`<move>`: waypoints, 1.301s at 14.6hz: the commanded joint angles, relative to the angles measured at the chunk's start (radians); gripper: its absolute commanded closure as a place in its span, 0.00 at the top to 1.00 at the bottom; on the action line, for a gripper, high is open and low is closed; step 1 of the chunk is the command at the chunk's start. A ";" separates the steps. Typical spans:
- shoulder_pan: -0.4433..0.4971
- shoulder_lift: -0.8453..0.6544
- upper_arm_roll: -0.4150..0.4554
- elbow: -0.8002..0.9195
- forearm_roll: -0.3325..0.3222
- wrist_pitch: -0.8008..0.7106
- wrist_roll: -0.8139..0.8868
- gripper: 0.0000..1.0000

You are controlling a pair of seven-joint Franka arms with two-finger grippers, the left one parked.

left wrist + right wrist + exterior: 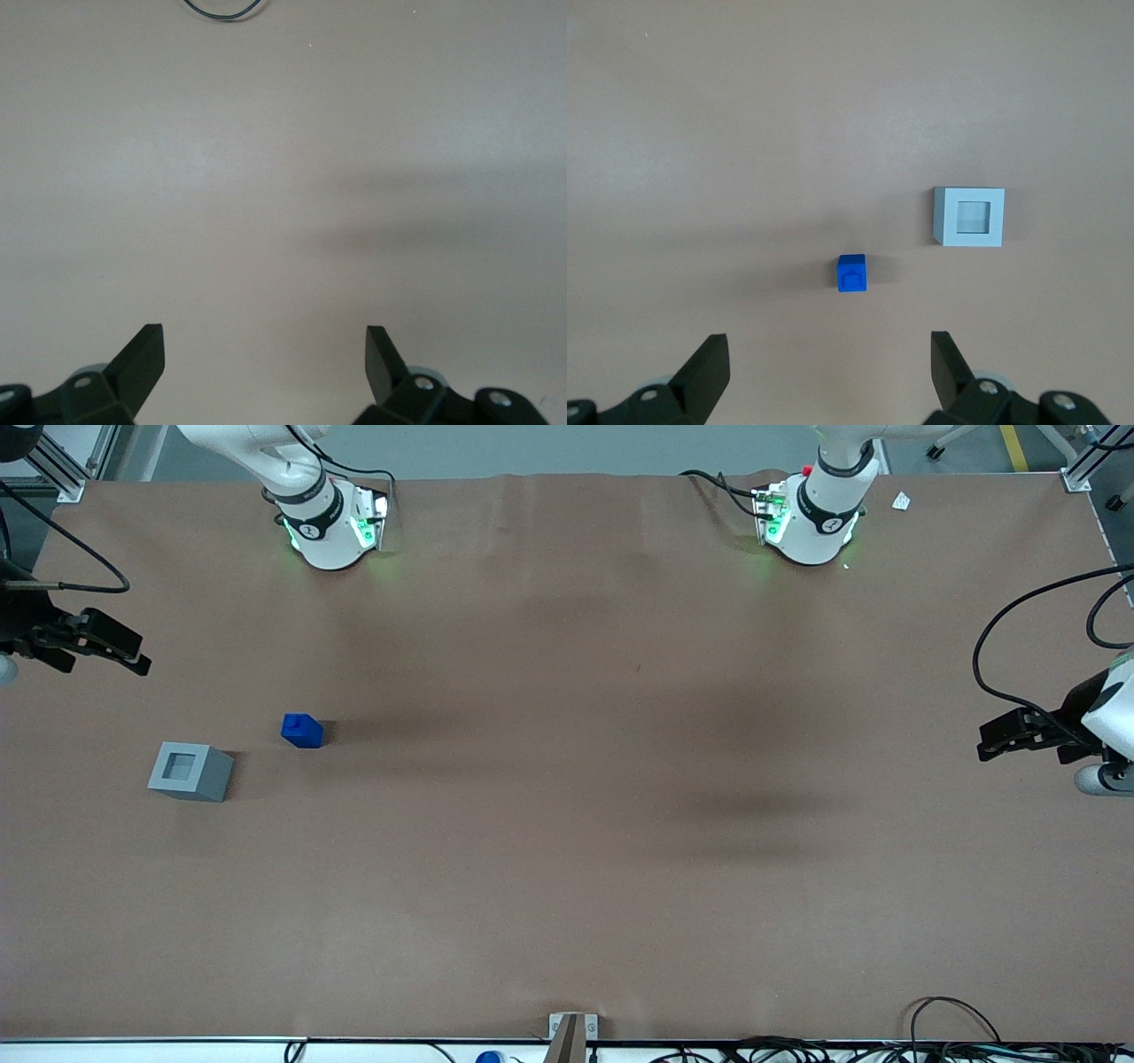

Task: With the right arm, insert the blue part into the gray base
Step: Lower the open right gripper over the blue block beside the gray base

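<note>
The brown table (567, 824) carried both task pieces toward the working arm's end, while the right arm's gripper (113, 648) hung above that end of the table, well apart from them, its fingers (709, 367) spread wide and holding nothing. The gray base (190, 771) sat flat on the table with its square recess facing up and unfilled. The blue part (302, 730) stood near it, not touching, stub upward, a little farther from the front camera than the base.
</note>
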 commanded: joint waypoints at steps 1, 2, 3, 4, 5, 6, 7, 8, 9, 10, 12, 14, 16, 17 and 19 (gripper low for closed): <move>-0.005 -0.002 0.006 0.004 -0.007 -0.018 0.001 1.00; -0.006 -0.002 0.006 0.004 -0.007 -0.018 -0.001 1.00; -0.008 0.000 0.006 0.004 -0.007 -0.018 -0.001 1.00; -0.011 0.009 0.006 0.001 -0.007 -0.017 -0.001 1.00; -0.011 0.026 0.006 -0.003 -0.007 -0.011 -0.001 1.00; -0.011 0.055 0.006 -0.004 -0.007 -0.008 0.001 1.00; -0.011 0.075 0.004 -0.025 -0.008 -0.001 0.001 1.00; -0.011 0.082 0.004 -0.064 -0.008 0.021 0.004 1.00; -0.011 0.083 0.004 -0.125 -0.008 0.070 0.004 1.00; -0.015 0.080 0.004 -0.195 -0.007 0.133 0.004 1.00; -0.018 0.078 0.004 -0.292 -0.007 0.225 0.004 1.00; -0.018 0.079 0.004 -0.364 -0.008 0.296 0.002 0.99; -0.012 0.083 0.004 -0.450 -0.008 0.394 0.001 0.97; -0.011 0.083 0.004 -0.493 -0.008 0.451 0.001 0.94; -0.011 0.099 0.004 -0.561 -0.008 0.547 -0.001 0.90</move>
